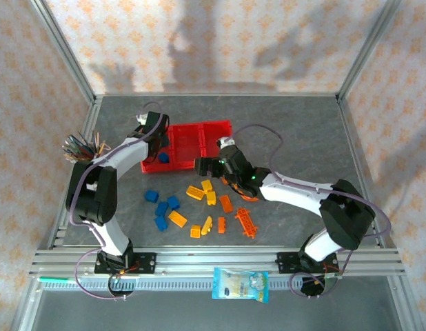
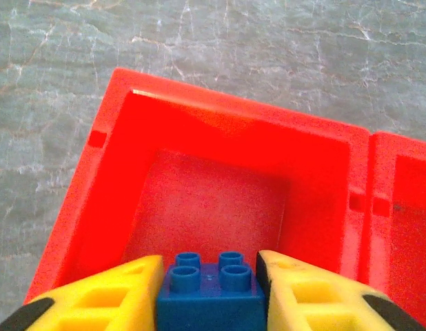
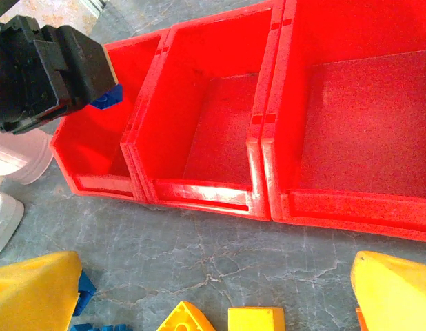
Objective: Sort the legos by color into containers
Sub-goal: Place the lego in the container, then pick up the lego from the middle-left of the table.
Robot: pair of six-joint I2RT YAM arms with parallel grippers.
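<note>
**Blue brick gripped over the left bin; right gripper spread wide beside the loose legos**

The grey table (image 1: 296, 131) carries everything. The left arm (image 1: 106, 186) rises along its left side and reaches over the bins (image 1: 199, 126). The right arm (image 1: 302, 196) stretches in from the right; its forearm lies over the right edge of the loose legos and partly hides a curved orange piece (image 1: 249, 197).

The bins are three joined red compartments near the table's middle, one long side facing the arms; in the right wrist view the middle and right compartments show their red floors.

The left gripper (image 2: 209, 263) hangs at the mouth of the left compartment. Its yellow fingers (image 2: 109, 296) sit tight against both sides of a blue brick (image 2: 209, 300), studs toward the wrist camera, with no gap to be seen; it is grasping that brick above the compartment floor. The right gripper (image 3: 213, 283) hovers just before the bins' near wall, fingers spread wide with nothing between them.

A pen cup (image 1: 82, 146) stands just left of the left arm, apart from the bins; a packet (image 1: 240, 284) lies on the near rail between the two bases.

The other legos lie on the table between the bins and the bases: blue bricks (image 1: 162, 207) to the left; yellow bricks (image 1: 207, 189) in the middle, some right under the right gripper; orange pieces (image 1: 227, 204) to the right, among them a ladder-like piece (image 1: 246, 222).
</note>
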